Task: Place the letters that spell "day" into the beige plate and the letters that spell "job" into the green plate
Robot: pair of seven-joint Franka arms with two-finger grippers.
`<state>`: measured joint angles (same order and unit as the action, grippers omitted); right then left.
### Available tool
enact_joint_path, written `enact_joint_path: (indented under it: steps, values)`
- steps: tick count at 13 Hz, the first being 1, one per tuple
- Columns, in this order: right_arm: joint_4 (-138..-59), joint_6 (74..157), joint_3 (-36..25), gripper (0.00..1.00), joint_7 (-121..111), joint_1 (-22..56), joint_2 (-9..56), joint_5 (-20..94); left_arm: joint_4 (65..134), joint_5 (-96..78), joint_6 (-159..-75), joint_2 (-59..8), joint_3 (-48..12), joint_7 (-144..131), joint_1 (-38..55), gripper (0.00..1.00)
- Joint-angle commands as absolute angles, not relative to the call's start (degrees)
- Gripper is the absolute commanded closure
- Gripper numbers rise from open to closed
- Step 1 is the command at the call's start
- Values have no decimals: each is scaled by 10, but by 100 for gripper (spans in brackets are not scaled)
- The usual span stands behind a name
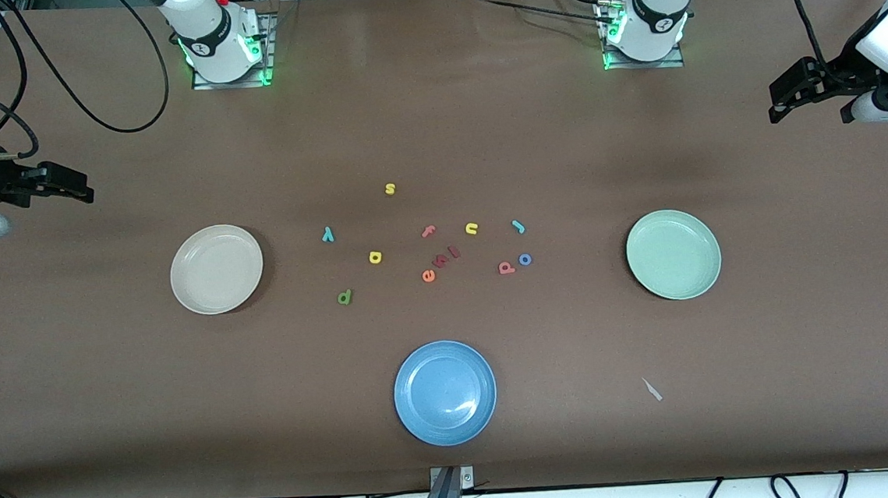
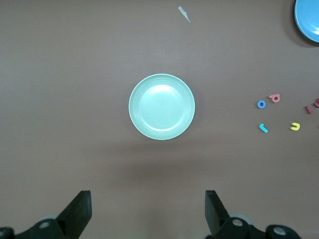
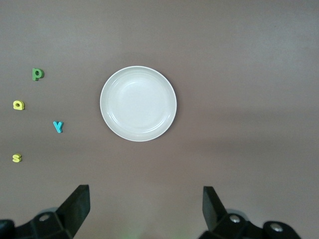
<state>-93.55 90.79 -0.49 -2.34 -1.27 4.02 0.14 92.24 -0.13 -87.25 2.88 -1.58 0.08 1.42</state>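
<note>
The beige plate [image 1: 216,269] [image 3: 138,103] lies empty toward the right arm's end, the green plate [image 1: 673,254] [image 2: 162,107] empty toward the left arm's end. Between them lie the green d [image 1: 344,296] [image 3: 37,74], yellow a [image 1: 375,257] [image 3: 18,105], teal y [image 1: 327,234] [image 3: 58,126], teal j [image 1: 518,226] [image 2: 263,128], blue o [image 1: 525,259] [image 2: 261,104] and pinkish b [image 1: 506,267] [image 2: 274,98]. My left gripper [image 1: 808,110] [image 2: 148,209] hangs open high by the green plate. My right gripper [image 1: 84,188] [image 3: 146,206] hangs open high by the beige plate.
A blue plate [image 1: 445,392] lies nearest the front camera. Other letters sit among the task letters: yellow s [image 1: 390,189], pink f [image 1: 429,231], yellow u [image 1: 471,229], orange e [image 1: 429,276] and two small red ones. A paper scrap [image 1: 651,389] lies near the green plate.
</note>
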Motion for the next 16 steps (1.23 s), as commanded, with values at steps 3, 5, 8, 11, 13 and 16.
enact_joint_path:
  steps: [3, 5, 8, 11, 13, 16]
  values:
    - [-930, 901, -3, 0, -25, -17, 40, -3, 906, 1, -864, 23, -18, 11, 12, 0]
    - [-930, 901, -3, 0, -25, -16, 40, -3, 906, 1, -864, 23, -18, 11, 12, 0]
    - [-930, 901, -3, 0, -25, -17, 40, -3, 906, 1, -864, 23, -18, 11, 12, 0]
    - [-930, 901, -3, 0, -25, -17, 40, -3, 906, 1, -863, 23, -18, 11, 12, 0]
    - [-930, 901, -3, 0, -25, -17, 40, -3, 907, 1, -862, 24, -15, 11, 11, 0]
    - [-930, 901, -3, 0, -25, -16, 40, -3, 907, 1, -862, 23, -11, 12, 11, 0]
